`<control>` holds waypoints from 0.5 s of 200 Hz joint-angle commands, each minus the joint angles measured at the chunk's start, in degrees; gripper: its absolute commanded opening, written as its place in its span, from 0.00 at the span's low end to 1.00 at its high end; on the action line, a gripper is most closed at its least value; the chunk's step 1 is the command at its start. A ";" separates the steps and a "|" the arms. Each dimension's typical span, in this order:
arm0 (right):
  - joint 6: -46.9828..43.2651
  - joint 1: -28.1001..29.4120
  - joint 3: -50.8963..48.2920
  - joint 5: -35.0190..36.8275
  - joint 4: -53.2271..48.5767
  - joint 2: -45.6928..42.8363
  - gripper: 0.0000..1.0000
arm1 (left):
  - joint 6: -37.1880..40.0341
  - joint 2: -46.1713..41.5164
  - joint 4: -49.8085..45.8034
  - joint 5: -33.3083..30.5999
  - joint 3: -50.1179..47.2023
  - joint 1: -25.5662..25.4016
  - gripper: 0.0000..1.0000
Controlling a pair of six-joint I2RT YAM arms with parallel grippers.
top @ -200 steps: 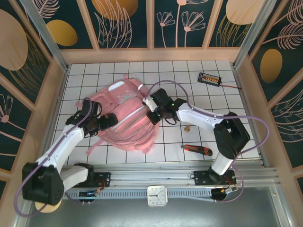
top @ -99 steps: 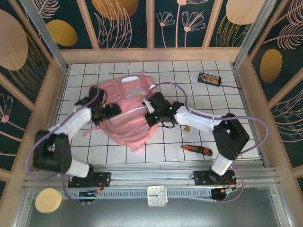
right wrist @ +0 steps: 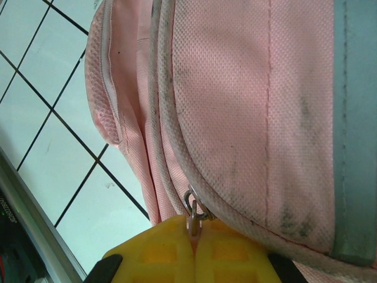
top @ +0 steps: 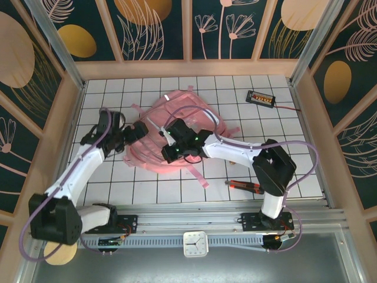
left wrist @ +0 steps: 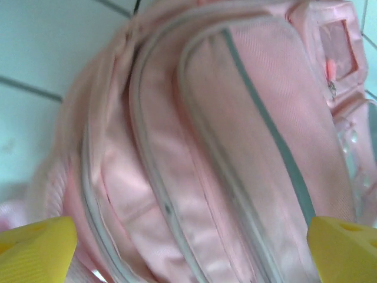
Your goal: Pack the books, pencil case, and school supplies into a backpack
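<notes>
Now the right hand (right wrist: 194, 239) is clenched on the zipper pull (right wrist: 193, 212) of the backpack (top: 188, 124); the left hand (top: 138, 132) gapes released at the backpack's left side.

I count one pink backpack (top: 197, 121), one black box with orange buttons (top: 260, 98) (a red wire leaves it), one red-and-black cutter (top: 244, 186), one white clock (top: 195, 243), and two robot arms: the left arm (top: 82, 168) and the right arm (top: 235, 154).
</notes>
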 commanded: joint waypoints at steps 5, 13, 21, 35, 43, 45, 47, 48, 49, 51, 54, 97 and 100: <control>-0.50 -1.19 3.38 -1.72 -0.46 1.69 0.00 | -10.69 -2.67 7.29 8.14 -10.64 -0.15 0.99; -0.62 -1.30 3.59 -1.81 -1.24 1.90 0.00 | -11.41 -2.59 9.17 8.54 -12.42 -0.18 0.99; -0.71 -1.47 3.63 -1.90 -1.97 1.97 0.00 | -11.52 -1.63 10.71 8.88 -13.44 -0.21 0.99; -0.88 -1.81 3.22 -2.15 -3.01 1.90 0.00 | -11.67 1.39 14.34 9.23 -14.65 -0.24 0.99; -0.89 -2.04 2.90 -2.23 -3.41 1.88 0.00 | -12.07 3.51 16.72 9.62 -15.00 -0.24 0.99; -0.89 -2.08 2.93 -2.20 -3.50 1.90 0.00 | -12.17 4.05 17.36 9.73 -15.05 -0.24 0.99; -0.89 -2.09 2.87 -2.17 -3.57 1.90 0.00 | -12.21 4.52 17.86 9.77 -15.06 -0.24 0.99; -0.89 -2.09 2.86 -2.17 -3.60 1.85 0.00 | -12.22 4.86 18.07 9.78 -15.02 -0.24 0.98; -0.89 -2.09 2.81 -2.17 -3.61 1.82 0.00 | -12.23 5.17 18.22 9.79 -15.00 -0.24 0.98; -0.84 -2.16 2.77 -2.16 -3.66 1.80 0.00 | -12.21 5.72 18.62 9.85 -14.88 -0.24 0.96; -0.88 -2.22 2.76 -2.16 -3.75 1.79 0.00 | -12.22 6.41 19.15 9.86 -14.75 -0.20 0.94; -1.52 -2.66 4.58 -1.78 -5.30 3.23 0.00 | -12.46 10.37 23.23 9.22 -13.59 -0.24 0.14; -1.65 -2.72 4.71 -1.67 -5.56 3.38 0.00 | -12.49 10.39 23.21 8.97 -13.57 -0.24 0.10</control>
